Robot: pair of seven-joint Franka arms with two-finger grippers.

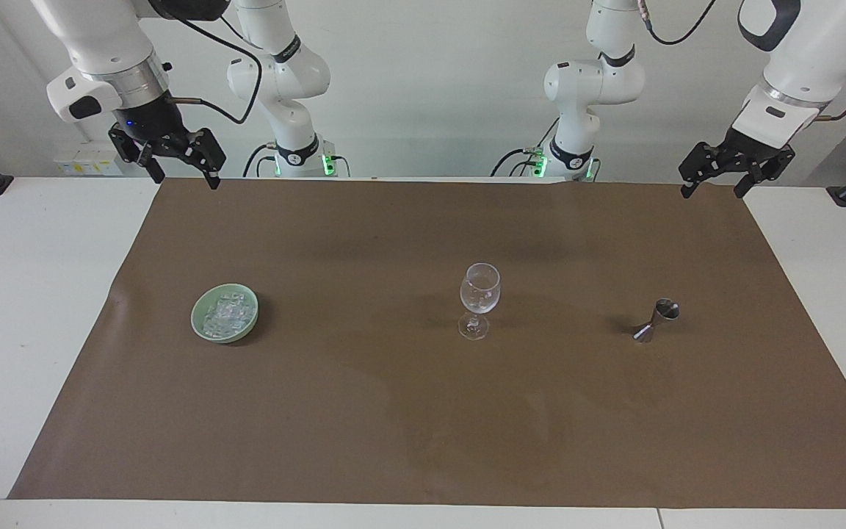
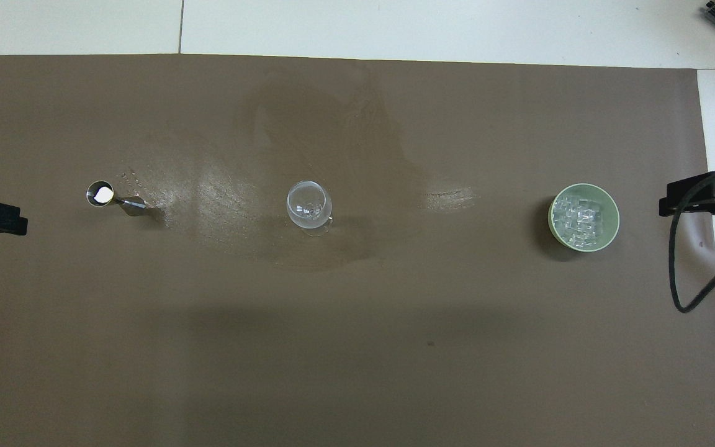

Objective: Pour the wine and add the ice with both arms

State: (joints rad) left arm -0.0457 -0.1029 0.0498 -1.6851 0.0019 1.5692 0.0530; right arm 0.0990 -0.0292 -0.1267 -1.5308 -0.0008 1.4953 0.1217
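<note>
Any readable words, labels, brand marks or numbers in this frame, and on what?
None can be read.
Dark band on the right arm: pale markings, too small to read.
The green bowl, ice, wine glass and metal jigger: no visible writing.

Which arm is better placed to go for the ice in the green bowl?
Right. The right gripper hangs at the table end where the green bowl of ice sits; the left gripper hangs at the jigger's end.

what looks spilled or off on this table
The brown mat has a big damp-looking stain with a glossy patch between the metal measuring cup and the wine glass, as if liquid had spilled there. The ice sits neatly in its green bowl.
</note>
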